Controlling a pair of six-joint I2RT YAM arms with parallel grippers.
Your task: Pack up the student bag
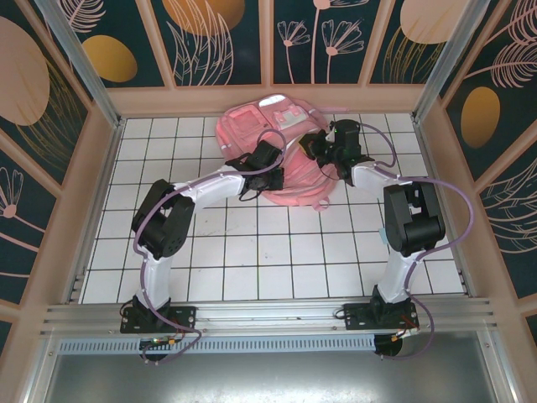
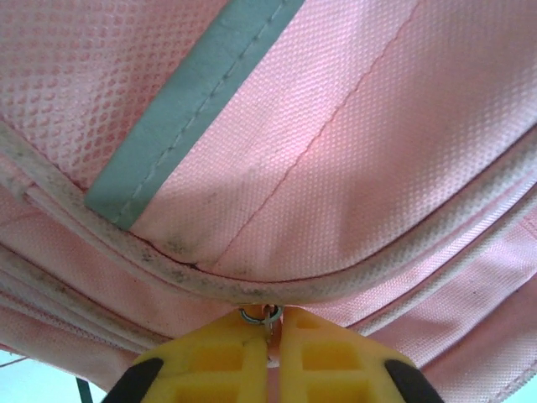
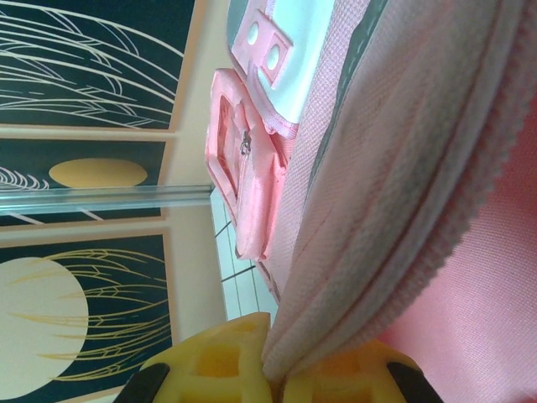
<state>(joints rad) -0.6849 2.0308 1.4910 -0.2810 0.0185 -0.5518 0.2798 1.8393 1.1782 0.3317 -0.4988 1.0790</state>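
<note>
Fabric of your bag (image 1: 252, 134) at twelve o'clock looks soft and floppy, so hold firm trim: your left gripper (image 2: 275, 334) pinches its zip pull (image 2: 258, 316), your right gripper (image 3: 273, 361) its edge.

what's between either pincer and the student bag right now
Nothing visible. The left pincer is shut on a small metal ring at a seam of the student bag, and the right pincer is clamped on a fold of its fabric edge.
</note>
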